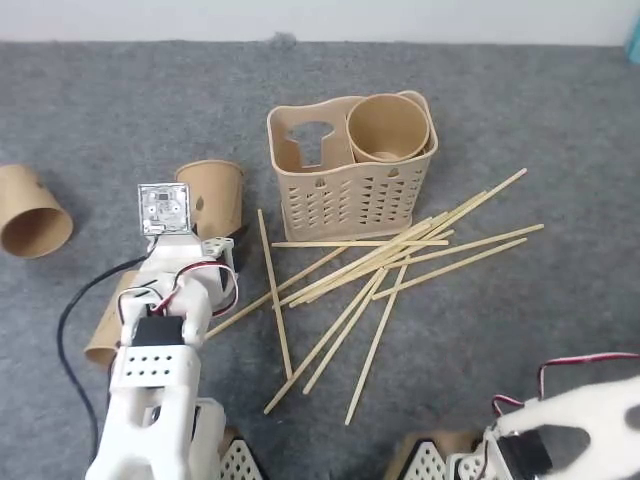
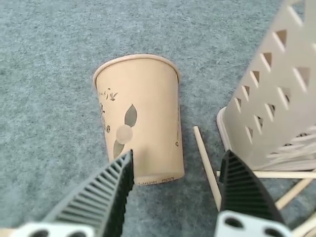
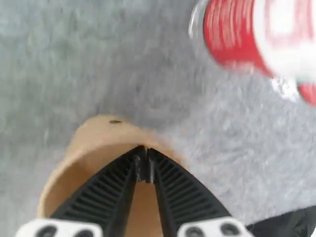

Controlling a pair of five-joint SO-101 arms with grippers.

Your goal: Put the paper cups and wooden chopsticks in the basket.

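**Item 1:** tan leaf-print paper cup [image 2: 140, 118], lying on its side on grey felt surface [image 1: 560, 120], just left of beige perforated plastic basket [image 1: 345, 200].
- Long axis runs near–far. Base faces left gripper [image 2: 179, 158], rim points away.
- Fingers spread wide, nothing held; cup sits just beyond tips.
- We judge left arm the nearer one, w/ a straight-ahead reach.

**Item 2:** second cup [image 1: 388, 127], upright in basket's right compartment.

**Item 3:** pale wooden chopsticks [image 1: 380, 265], loose fan on near side of basket.

**Item 4:** right gripper [image 3: 143, 163], near-right corner. Fingers pressed together, apparently empty, above a tan cup rim [image 3: 94, 138].
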